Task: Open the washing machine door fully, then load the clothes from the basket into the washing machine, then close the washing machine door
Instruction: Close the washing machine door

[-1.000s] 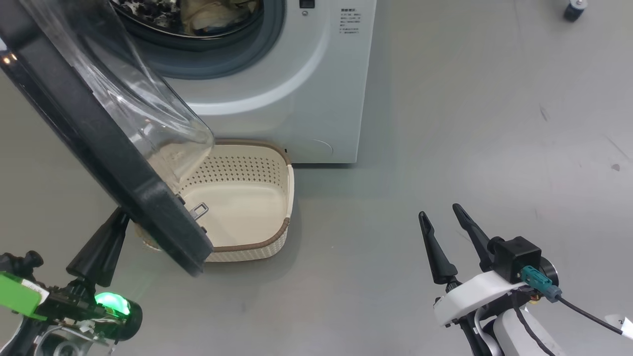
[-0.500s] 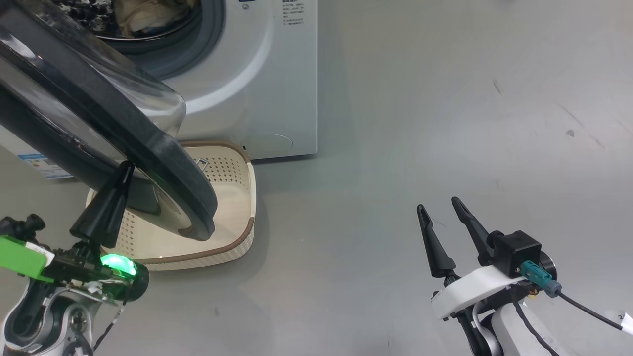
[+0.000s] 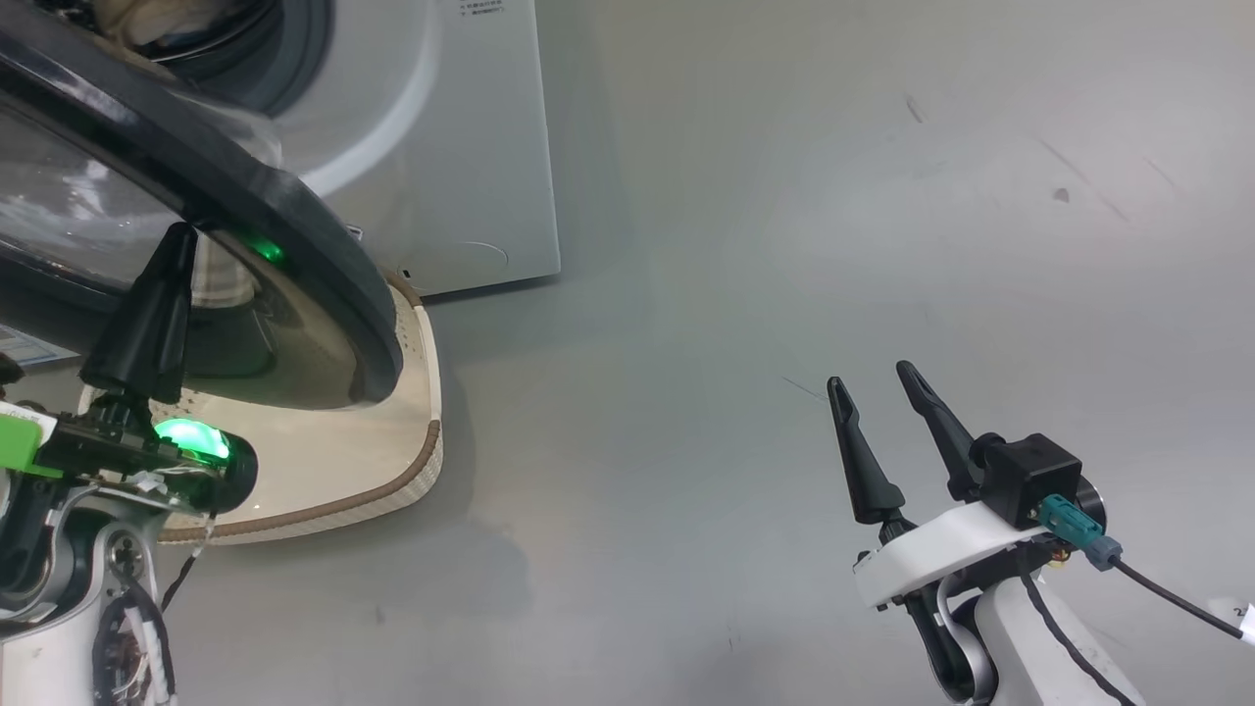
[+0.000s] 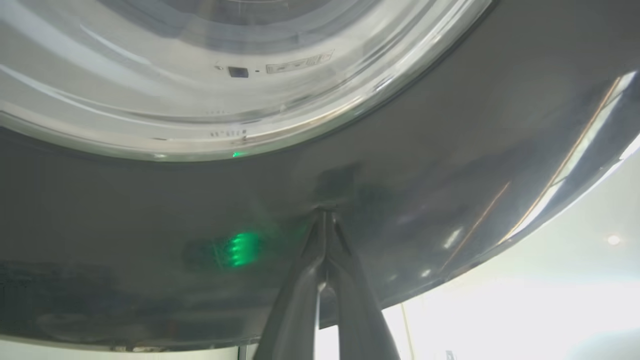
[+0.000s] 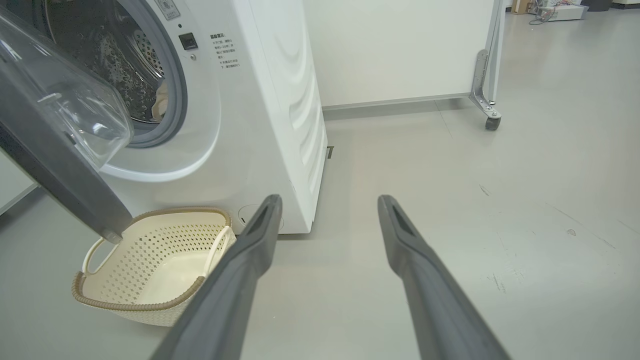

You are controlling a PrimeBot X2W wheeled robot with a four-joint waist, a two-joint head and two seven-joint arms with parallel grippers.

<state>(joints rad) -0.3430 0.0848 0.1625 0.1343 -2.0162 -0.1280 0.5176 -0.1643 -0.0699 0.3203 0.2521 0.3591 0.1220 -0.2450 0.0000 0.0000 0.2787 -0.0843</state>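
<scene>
The door (image 3: 328, 260) stands partly open at the left of the head view. Its black rim runs from the upper left down to the centre left and hides part of the basket (image 3: 343, 461) under it. The left end effector (image 3: 180, 235) comes up from the lower left with its two fingers pressed together, and nothing is held between them. In the left wrist view the closed tips touch the glossy black rim just under the clear glass bowl and meet their own reflection there. A green light (image 3: 191, 438) glows on that wrist and also shows as a green spot on the rim.

The washer (image 3: 451, 147) is in the upper left of the head view. In the right wrist view the clothes (image 5: 161, 102) are inside the drum at the upper left, seen as a pale cream piece behind the grey gasket. The basket sits on the floor (image 3: 784, 216) just in front of the washer, at the lower left of that view.

The right end effector (image 3: 871, 378) is at the lower right of the head view. Its fingers are spread and pinch nothing, and it is over the grey floor, well apart from the washer and the basket.
</scene>
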